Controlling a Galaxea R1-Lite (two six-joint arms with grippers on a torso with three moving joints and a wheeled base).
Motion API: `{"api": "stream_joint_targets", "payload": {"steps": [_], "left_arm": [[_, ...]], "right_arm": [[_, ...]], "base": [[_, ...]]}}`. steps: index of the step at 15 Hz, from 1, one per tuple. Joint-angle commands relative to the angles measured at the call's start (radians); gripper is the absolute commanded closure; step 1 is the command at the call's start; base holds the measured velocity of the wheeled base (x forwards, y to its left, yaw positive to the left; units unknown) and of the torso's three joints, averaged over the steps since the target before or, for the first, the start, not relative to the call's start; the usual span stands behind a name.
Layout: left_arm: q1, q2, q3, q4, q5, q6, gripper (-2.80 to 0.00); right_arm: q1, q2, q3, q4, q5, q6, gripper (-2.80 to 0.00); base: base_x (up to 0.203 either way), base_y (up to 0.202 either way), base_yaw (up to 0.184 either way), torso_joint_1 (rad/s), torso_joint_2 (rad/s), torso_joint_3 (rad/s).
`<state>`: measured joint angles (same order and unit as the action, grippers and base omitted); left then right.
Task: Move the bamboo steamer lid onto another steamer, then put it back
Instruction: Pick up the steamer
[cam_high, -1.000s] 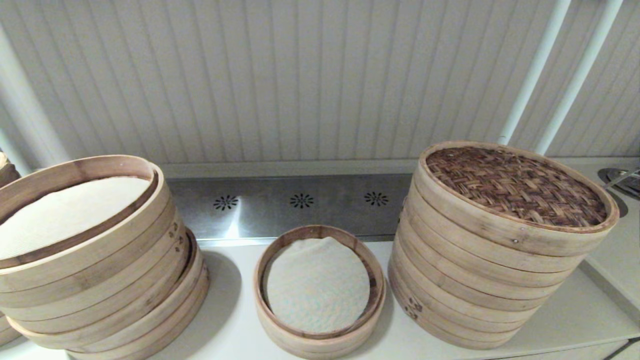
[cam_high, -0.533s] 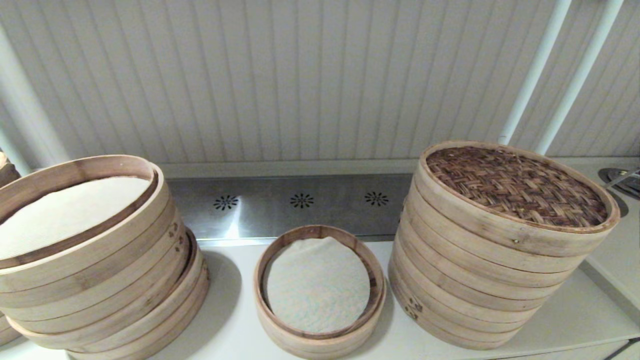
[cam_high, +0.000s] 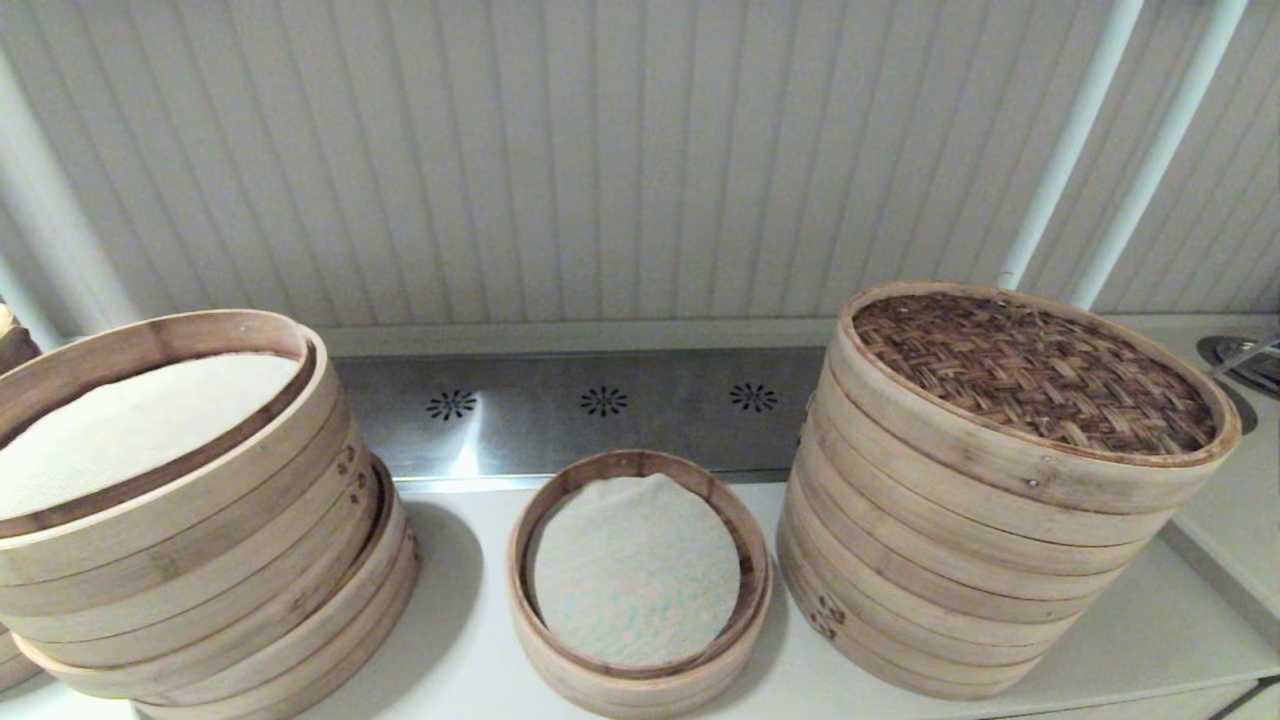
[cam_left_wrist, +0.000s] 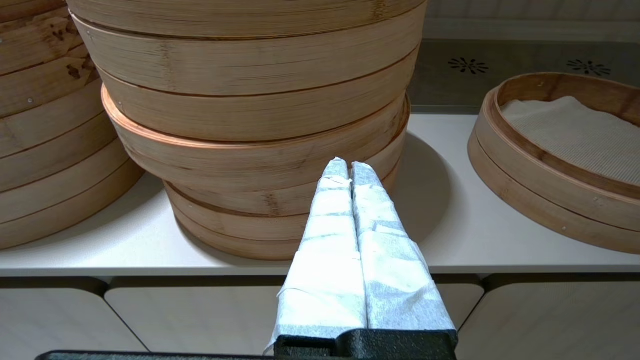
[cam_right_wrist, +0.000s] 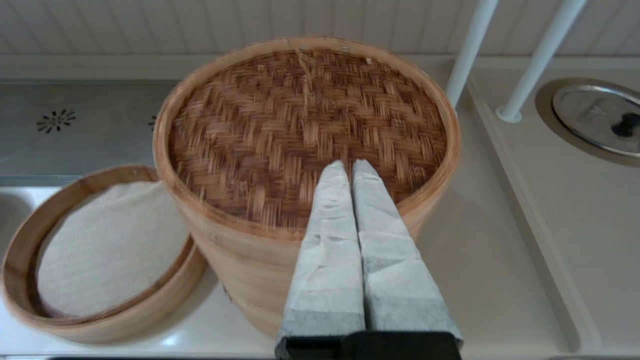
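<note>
The bamboo steamer lid (cam_high: 1035, 375), dark herringbone weave in a pale rim, sits on top of the tall tiered stack (cam_high: 960, 590) at the right. The single low steamer tray (cam_high: 637, 665) with a whitish liner stands in the middle of the counter. Neither gripper shows in the head view. My right gripper (cam_right_wrist: 348, 165) is shut and empty, raised in front of the stack with its tips seen over the lid (cam_right_wrist: 305, 125); the low tray (cam_right_wrist: 95, 320) lies beside the stack. My left gripper (cam_left_wrist: 348, 165) is shut and empty, low at the counter's front edge before the leaning stack (cam_left_wrist: 250, 150).
A wide leaning stack of tiers (cam_high: 200, 560) with a cloth liner fills the left. Two white pipes (cam_high: 1080, 140) rise behind the tall stack. A round metal cover (cam_right_wrist: 595, 117) sits in the counter at far right. A steel vent strip (cam_high: 600, 405) runs along the back wall.
</note>
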<state>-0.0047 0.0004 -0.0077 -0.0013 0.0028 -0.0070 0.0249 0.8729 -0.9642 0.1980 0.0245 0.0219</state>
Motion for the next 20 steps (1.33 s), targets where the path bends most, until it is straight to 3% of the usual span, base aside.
{"api": "stream_joint_targets", "payload": {"steps": [1,17,18,19,20], "left_arm": [[0.0,0.0,0.0,0.0,0.0,-0.001,0.0],[0.0,0.0,-0.001,0.0,0.0,-0.001,0.0],[0.0,0.0,0.0,0.0,0.0,-0.001,0.0],[0.0,0.0,0.0,0.0,0.0,-0.001,0.0],[0.0,0.0,0.0,0.0,0.0,-0.001,0.0]], "right_arm": [[0.001,0.08,-0.039,0.0,0.0,0.0,0.0],[-0.001,0.34,-0.135,-0.003,-0.003,-0.001,0.0],[0.0,0.358,-0.138,-0.003,-0.003,-0.002,-1.5],[0.001,0.372,-0.145,-0.003,-0.003,-0.001,-2.8],[0.001,0.386,-0.159,-0.003,-0.003,0.0,-2.8]], "base": [[0.0,0.0,0.0,0.0,0.0,0.0],[0.0,0.0,0.0,0.0,0.0,0.0],[0.0,0.0,0.0,0.0,0.0,0.0],[0.0,0.0,0.0,0.0,0.0,0.0],[0.0,0.0,0.0,0.0,0.0,0.0]]}}
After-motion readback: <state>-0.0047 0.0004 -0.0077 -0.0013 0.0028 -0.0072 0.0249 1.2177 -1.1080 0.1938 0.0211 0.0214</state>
